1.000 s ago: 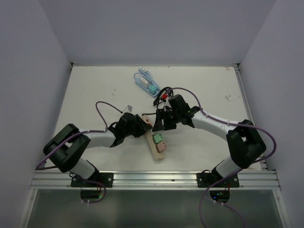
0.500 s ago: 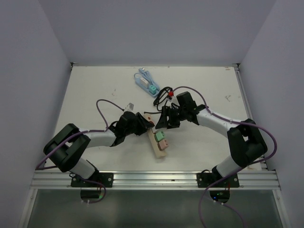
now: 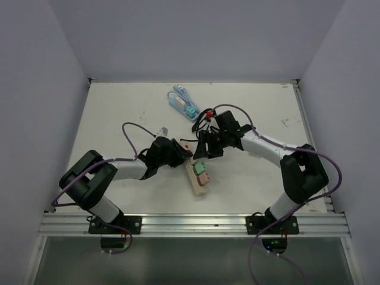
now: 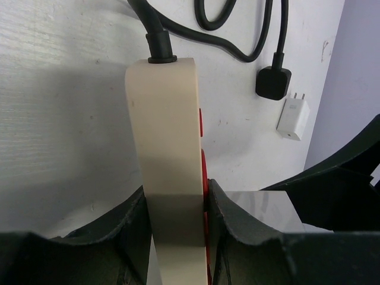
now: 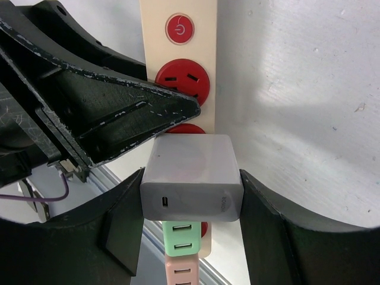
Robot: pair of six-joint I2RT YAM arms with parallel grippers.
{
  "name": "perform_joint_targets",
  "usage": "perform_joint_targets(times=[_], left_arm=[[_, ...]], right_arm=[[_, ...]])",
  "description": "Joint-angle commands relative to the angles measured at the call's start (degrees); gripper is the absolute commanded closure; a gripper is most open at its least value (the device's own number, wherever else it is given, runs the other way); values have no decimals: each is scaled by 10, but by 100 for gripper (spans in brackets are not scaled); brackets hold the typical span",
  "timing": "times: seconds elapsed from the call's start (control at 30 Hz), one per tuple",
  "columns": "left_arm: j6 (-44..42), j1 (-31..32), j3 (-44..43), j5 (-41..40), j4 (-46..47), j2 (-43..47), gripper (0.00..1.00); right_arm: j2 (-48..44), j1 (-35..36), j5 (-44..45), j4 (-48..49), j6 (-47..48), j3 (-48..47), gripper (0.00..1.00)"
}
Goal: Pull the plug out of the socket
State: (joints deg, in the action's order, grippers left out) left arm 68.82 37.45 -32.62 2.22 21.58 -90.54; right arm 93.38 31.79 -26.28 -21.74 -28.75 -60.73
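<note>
Step in hand, by my judgement: the pull itself.

My left gripper (image 4: 175,208) is closed narrow on the far end of the power strip (image 4: 169,148), bracing it above the counter (image 4: 59,119).

My right gripper (image 5: 191,217) stands about half open. Its fingers (image 5: 122,228) press both flanks of the grey plug (image 5: 191,175). The plug sits over the third socket down the strip, just above a green adapter (image 5: 181,237) and a pink adapter (image 5: 184,274). I cannot tell whether its pins are clear of the socket.

The next move calls for a straight draw away from the strip's face, without twisting, against a firm left hold.
</note>
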Motion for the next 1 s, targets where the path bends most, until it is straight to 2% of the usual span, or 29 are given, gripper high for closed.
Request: perform_joint_targets(times=[0.0,0.17,0.53,0.67,0.8,0.97], left_arm=[[-63,-21,53,-79,-156,-36,100],[-68,-23,74,-84,-148,-33,100],[-72,-27,88,-88,-147,-19,100],[-71,-27,87,-76,-141,-11,100],[-72,-28,83,-60,-146,0,100],[-71,-31,79,-46,-145,8,100]], right_arm=[[-48,-63,-15,-20,0,-27,100],[-58,-107,-60,-23,-2,-11,100],[-67,-110,-47,-50,15,-30,100],[-96,-117,39,-49,29,-27,100],[-127,-125,215,-37,49,-20,100],[-147,-138,393,35,62,-4,100]])
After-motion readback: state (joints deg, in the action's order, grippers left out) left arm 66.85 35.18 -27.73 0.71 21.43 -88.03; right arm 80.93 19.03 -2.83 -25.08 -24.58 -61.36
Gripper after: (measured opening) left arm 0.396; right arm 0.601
